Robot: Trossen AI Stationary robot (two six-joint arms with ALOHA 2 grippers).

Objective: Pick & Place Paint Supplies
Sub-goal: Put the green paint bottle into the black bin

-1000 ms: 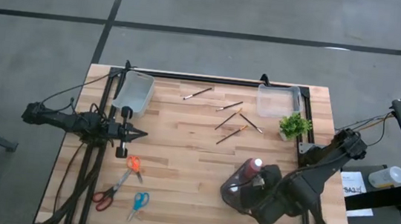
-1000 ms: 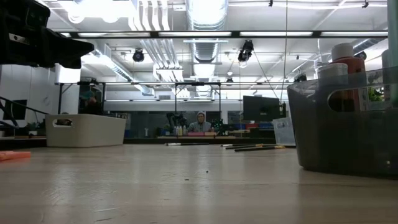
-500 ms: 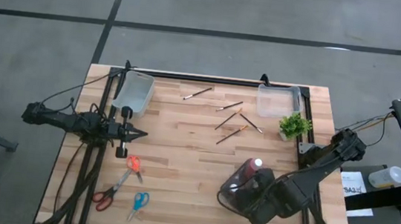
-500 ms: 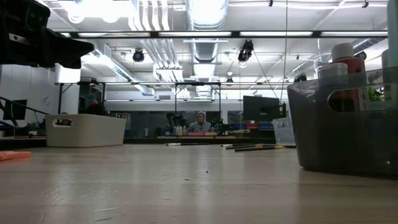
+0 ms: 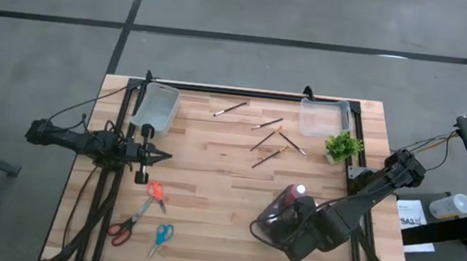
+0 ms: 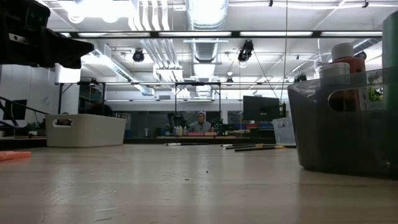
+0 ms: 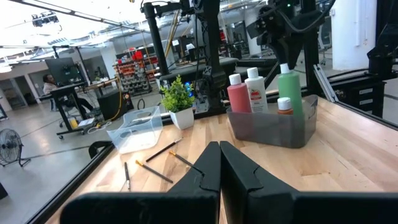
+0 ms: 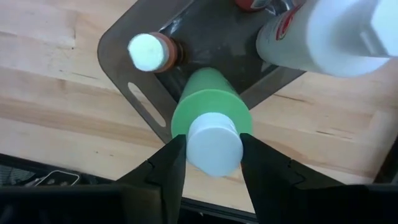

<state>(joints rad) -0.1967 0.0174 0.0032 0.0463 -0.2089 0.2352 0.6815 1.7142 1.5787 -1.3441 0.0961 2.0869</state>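
Since the earlier frames, the right gripper (image 8: 211,163) has moved down slightly, lowering the green bottle (image 8: 210,115) into the dark bin (image 8: 134,59); the left arm is unchanged.

Count of supplies — four bottles, five paintbrushes (image 5: 269,139). The green bottle (image 7: 288,85) sits between the right fingers (image 8: 171,165), which grasp it by the white cap, one finger on each side, closed to the cap's width. Ahead of the fingertips, a small orange bottle (image 8: 153,52) stands inside the bin; the white bottle (image 8: 323,34) and red bottle (image 7: 237,99) stand beside it. The brushes lie scattered on the wood, well apart from both grippers.

The left gripper (image 5: 159,155) hovers beside a pale bin (image 5: 157,108) — fingers pressed together, holding nothing.
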